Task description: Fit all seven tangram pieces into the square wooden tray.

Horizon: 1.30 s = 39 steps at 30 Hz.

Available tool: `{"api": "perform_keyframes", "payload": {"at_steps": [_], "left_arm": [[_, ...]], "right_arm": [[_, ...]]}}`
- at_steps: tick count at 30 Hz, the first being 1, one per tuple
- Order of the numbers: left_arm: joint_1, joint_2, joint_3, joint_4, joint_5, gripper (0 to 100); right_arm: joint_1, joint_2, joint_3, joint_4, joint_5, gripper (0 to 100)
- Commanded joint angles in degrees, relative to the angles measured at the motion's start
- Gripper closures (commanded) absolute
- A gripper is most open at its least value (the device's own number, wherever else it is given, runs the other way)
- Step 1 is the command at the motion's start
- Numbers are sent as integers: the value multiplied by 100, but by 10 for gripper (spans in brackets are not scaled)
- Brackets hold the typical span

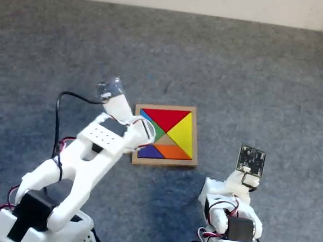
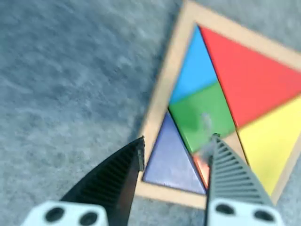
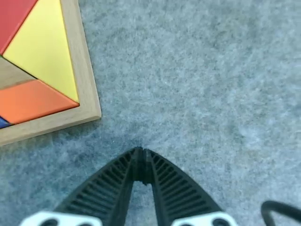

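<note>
On grey carpet (image 1: 256,78), we find the left gripper (image 2: 178,139) open, empty, directly over the purple triangle (image 2: 171,162) in the tray (image 1: 194,136); the right gripper (image 3: 141,153), closed and empty, sits farther off.

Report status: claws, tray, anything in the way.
Left claw open, above purple piece in tray. Right claw shut, over carpet beside tray. Six coloured pieces seated; tan centre patch unclear. Left arm overhangs tray's left side.

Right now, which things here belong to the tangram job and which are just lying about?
Job: square wooden tray; red triangle; yellow triangle; blue triangle; green square; purple triangle; orange four-sided piece; left gripper, open above the purple triangle.
Just there: grey carpet; black cable; right gripper, shut, over carpet beside the tray.
</note>
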Motion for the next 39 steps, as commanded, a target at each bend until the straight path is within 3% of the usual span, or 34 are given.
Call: {"api": "perform_keyframes", "payload": {"at_steps": [1,9,14,20,27,32,39], "left_arm": [[-136,-268,-92,-105,35,790],[-198,-277,-101,-105,18,810],[-585,-277,-145,-114,18,1000],[-831,-453,-101,-97,18,995],[-1059,-1938,831,-141,-255,995],[-1455,-2976,1789,-1020,-633,995],[-1437,-4699,3284,-2171,-1275,995]], "right_arm": [[66,-119,866,4,35,983],[66,-119,866,4,35,983],[84,-92,866,4,35,983],[75,-84,866,4,35,983],[66,-84,866,4,35,983],[48,-84,866,4,35,983],[48,-84,866,4,35,983]]}}
